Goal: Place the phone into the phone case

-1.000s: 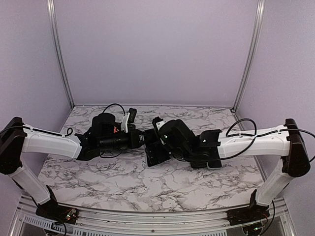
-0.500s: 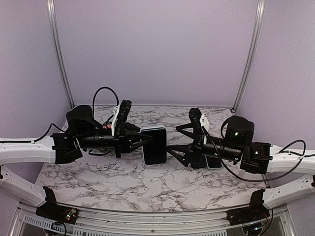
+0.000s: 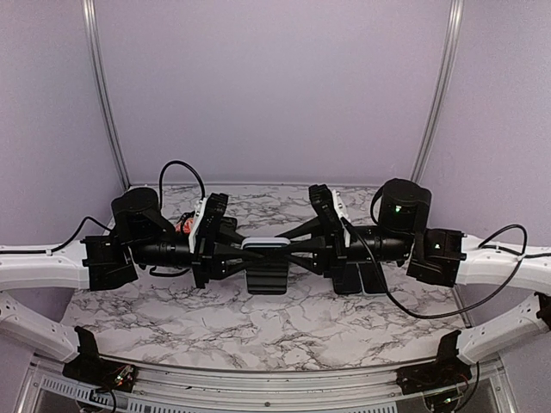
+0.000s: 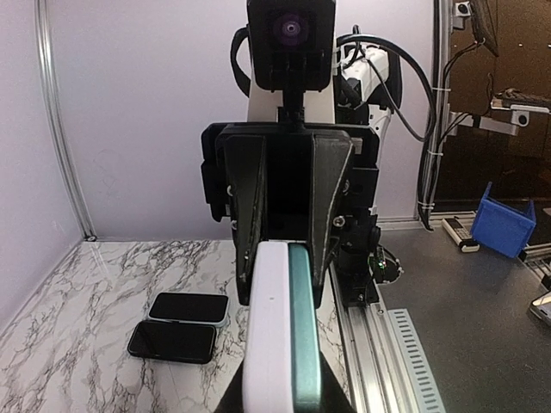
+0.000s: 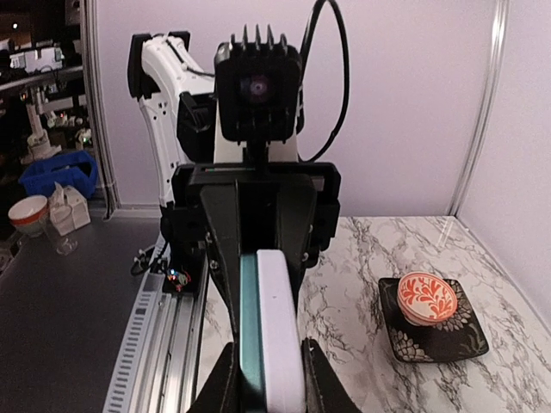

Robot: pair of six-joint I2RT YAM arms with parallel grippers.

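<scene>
From above, we see both black arms reaching in over the grey-veined marble table [image 3: 215, 314] and meeting at its middle. The left gripper [image 3: 245, 249] and the right gripper [image 3: 292, 249] each pinch one end of the phone [image 3: 269, 275]. It is a thin rounded rectangle held on edge clear of the marble, dark on the broad face toward us and pale along the top. The tapered fingers of both grippers close to a point on it.

The left wrist view shows what the top view cannot: the slab is two layers pressed flat together. One is matte white and rounded, which we take for the phone case [image 4: 267, 344]. The other is glossy teal and seems to be the phone's own edge, though we are not sure of this. The opposite gripper's ribbed black fingers flank the far end, touching both sides. Only a sliver of this wrist's own fingers shows at the bottom edge, tight against the slab. On the marble beyond lie two spare handsets side by side, a pale-rimmed handset [image 4: 188, 307] and a dark handset [image 4: 172, 342]. From above the right arm half covers them.

The right wrist view shows the same pair of layers, teal left and white right. This gripper's own fingers [image 5: 323, 387] hug both faces. Here alone we get a clear sight of a small red-patterned bowl [image 5: 428, 298] sitting on a dark square plate [image 5: 452, 346].
</scene>
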